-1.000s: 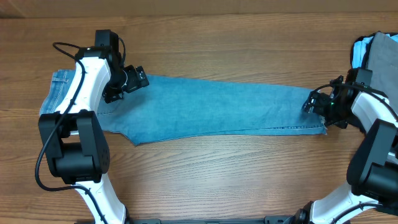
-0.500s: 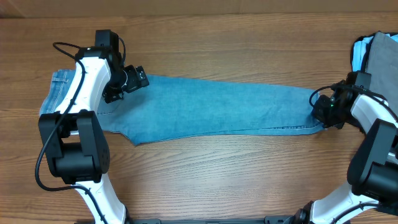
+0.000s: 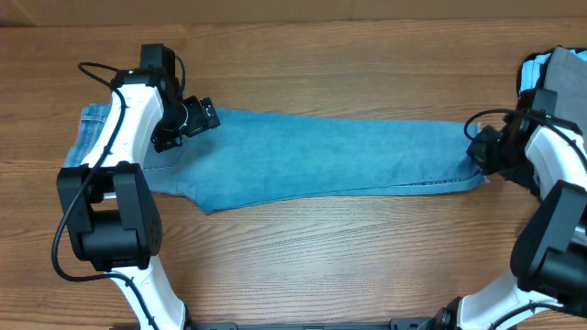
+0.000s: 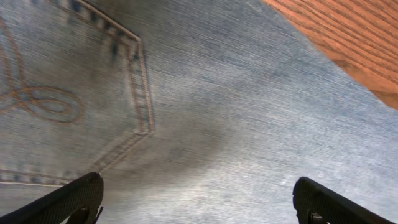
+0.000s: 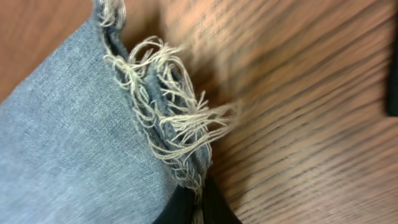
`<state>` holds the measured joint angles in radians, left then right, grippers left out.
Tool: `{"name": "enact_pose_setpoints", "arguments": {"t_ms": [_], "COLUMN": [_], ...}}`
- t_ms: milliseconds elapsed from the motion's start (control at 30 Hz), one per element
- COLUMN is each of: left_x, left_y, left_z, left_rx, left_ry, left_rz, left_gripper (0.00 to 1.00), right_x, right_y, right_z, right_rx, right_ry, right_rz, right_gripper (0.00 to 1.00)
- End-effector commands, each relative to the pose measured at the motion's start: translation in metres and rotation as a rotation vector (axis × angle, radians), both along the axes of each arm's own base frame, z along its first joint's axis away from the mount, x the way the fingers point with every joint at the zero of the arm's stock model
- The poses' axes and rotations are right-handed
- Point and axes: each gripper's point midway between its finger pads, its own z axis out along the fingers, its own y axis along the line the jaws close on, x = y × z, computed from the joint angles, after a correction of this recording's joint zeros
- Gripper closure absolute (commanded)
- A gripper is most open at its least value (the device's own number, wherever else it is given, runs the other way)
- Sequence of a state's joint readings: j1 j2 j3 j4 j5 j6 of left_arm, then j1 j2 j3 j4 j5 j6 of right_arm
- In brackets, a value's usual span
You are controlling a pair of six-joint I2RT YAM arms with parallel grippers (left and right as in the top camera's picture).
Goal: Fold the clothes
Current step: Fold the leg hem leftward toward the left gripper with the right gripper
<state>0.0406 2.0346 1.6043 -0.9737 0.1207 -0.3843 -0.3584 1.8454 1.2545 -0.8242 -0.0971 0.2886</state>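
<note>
Right gripper: fingers pinched shut on the frayed hem at the leg end of the jeans. Left gripper: fingers spread wide, gripping nothing, over the denim beside the stitched back pocket near the waist end; can't tell if touching. Jeans lie flat, legs together, stretched lengthwise on the wooden table. Grey and pale-blue garments are piled past the hem end, apart from the jeans.

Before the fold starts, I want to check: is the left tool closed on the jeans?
No, the left tool stands wide open over the jeans, its two fingers far apart near the back pocket.
</note>
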Motion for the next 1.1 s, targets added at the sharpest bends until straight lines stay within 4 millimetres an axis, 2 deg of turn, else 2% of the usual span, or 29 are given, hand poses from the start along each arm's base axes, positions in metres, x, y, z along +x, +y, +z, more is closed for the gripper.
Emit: {"name": "enact_pose_setpoints", "arguments": {"t_ms": [0,67,200,300,433,667,733,900,1067], "left_x": [0.004,0.004,0.004,0.004,0.003,0.001,0.001,0.001,0.001], "left_y": [-0.005,-0.006,-0.006,-0.006,-0.006,-0.006,-0.006,-0.006,-0.006], "left_z": [0.013,0.013,0.013,0.013,0.012,0.012,0.012,0.012,0.012], "left_rx": [-0.006,-0.006,-0.006,-0.006,-0.006,-0.006,-0.006,-0.006,-0.007], "left_ry": [-0.035,-0.035,-0.035,-0.035,-0.03,-0.02,-0.022,-0.021,-0.021], "left_rz": [-0.032,-0.032,-0.031,-0.031,-0.032,-0.032,-0.032,-0.032,-0.032], "left_gripper": [0.0,0.0,0.0,0.0,0.0,0.0,0.0,0.0,0.0], "right_x": [0.022,0.027,0.039,0.049,0.055,0.044,0.038,0.022,0.011], "right_y": [-0.005,0.008,0.051,0.1,0.151,0.217,0.227,0.237,0.249], "right_z": [0.052,0.062,0.074,0.075,0.079,0.08,0.075,0.056,0.049], "right_rx": [-0.087,-0.092,-0.093,-0.057,-0.029,0.116,0.14,0.149,0.202], "right_ry": [-0.126,-0.154,-0.197,-0.226,-0.263,-0.267,-0.252,-0.199,-0.174], "right_rz": [-0.017,0.014,0.125,0.229,0.323,0.441,0.464,0.491,0.505], "right_gripper": [0.96,0.96,0.96,0.96,0.96,0.96,0.96,0.96,0.96]}}
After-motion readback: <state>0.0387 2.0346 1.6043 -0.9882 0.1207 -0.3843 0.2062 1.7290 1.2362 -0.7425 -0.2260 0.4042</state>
